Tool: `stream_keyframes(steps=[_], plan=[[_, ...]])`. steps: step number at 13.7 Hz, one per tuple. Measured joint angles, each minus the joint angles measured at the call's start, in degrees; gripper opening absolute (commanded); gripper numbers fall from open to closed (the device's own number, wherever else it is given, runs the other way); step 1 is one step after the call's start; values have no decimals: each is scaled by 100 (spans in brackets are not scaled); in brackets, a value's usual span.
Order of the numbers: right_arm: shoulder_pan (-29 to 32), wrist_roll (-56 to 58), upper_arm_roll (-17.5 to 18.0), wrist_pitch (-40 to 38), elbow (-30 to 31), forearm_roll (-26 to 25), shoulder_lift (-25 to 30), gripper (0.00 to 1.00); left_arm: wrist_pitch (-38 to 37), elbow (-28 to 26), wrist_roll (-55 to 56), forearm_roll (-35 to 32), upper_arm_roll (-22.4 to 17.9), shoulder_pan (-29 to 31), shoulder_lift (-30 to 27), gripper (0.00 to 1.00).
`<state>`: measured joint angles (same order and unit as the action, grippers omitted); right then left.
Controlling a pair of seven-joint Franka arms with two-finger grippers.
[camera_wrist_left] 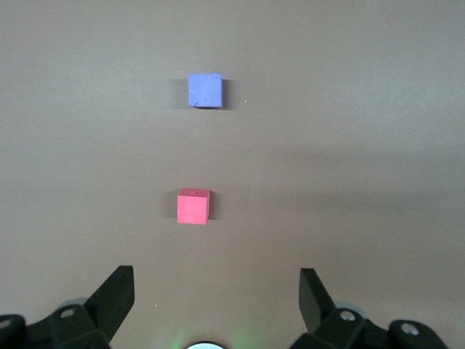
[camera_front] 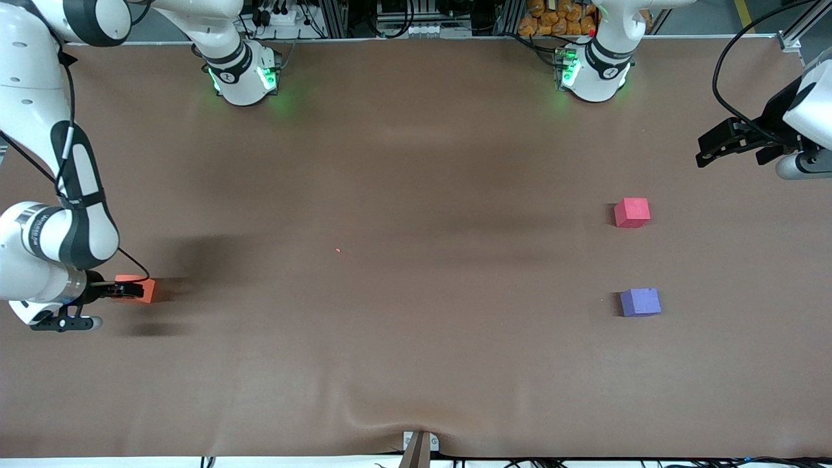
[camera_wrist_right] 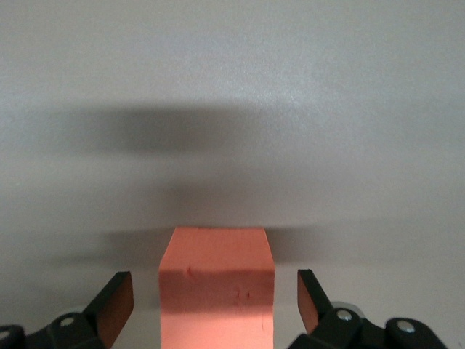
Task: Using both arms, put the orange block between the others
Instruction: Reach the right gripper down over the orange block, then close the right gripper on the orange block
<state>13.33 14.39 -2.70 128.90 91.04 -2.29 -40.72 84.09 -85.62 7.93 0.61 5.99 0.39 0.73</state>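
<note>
Purple-blue cube (camera_front: 640, 302) lies nearest the front camera, at the left arm's end of the brown surface (camera_front: 403, 195); the pinkish-red cube (camera_front: 632, 212) lies farther from that camera, apart from it, with a bare gap between the two. The orange block (camera_front: 138, 288) rests on the surface at the right arm's end, well apart from both cubes. The right end effector (camera_front: 120, 289) is down at the block with its fingers spread wide on either side of it; in the right wrist view the block (camera_wrist_right: 216, 287) stands between the two finger pads (camera_wrist_right: 115, 307) with clearance on each side, so nothing is gripped yet. The left end effector (camera_front: 718, 144) waits in the air above the left arm's end of the surface, fingers fully apart and empty, and its wrist view looks down on both cubes (camera_wrist_left: 194, 206). The step in hand appears to be the pick-up of the orange block. The next move calls for closing the fingers squarely on opposite faces, then lifting. The broad middle of the surface is unobstructed for a transfer toward the left arm. The block sits close to the surface's end at the right arm's side, while the gap between the cubes looks only about two blocks wide, so placement there will likely need care.
</note>
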Motion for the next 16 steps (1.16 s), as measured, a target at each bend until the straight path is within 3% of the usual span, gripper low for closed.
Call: stream_keyframes(steps=[2,3,4,5,6,10,13,16], plan=[[0,0,1,182,85,0,-101,100,2,0,0,0,0,0,1,100],[0,5,0,198,100,0,-127,83,3,0,0,0,0,0,1,100],[0,32,-2,198,114,0,-136,49,10,0,0,0,0,0,1,100],[1,70,-3,180,131,0,-137,24,24,0,0,0,0,0,1,100],[1,82,-2,132,167,0,-137,13,39,0,0,0,0,-2,2,100],[-5,125,21,-23,309,0,-60,13,73,0,0,0,2,-8,4,100],[-90,208,137,-789,302,1,296,13,79,-1,0,0,7,-11,7,100],[-230,235,691,-1786,291,82,1055,13,87,-2,0,0,10,-11,11,100]])
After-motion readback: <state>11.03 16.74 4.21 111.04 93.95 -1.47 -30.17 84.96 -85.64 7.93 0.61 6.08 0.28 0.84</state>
